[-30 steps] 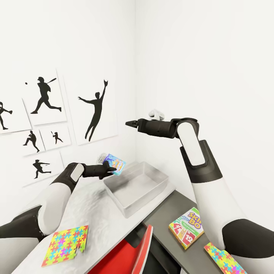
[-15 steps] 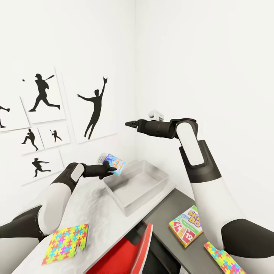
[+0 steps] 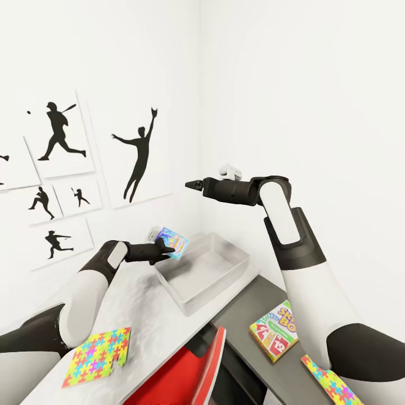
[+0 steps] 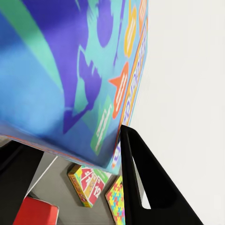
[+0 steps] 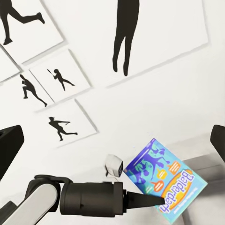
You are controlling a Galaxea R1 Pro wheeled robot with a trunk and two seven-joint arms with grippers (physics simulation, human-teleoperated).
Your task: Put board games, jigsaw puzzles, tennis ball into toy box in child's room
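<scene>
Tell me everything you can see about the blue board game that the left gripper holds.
The blue board game is a small flat rectangular box, seemingly cardboard. Its cover is blue with teal and purple cartoon shapes, orange labels and the word "Balderdash". The left gripper is shut on one edge and holds it in the air, tilted, cover facing the room, above the near left rim of the grey toy box. Nothing but the fingers touches it.
</scene>
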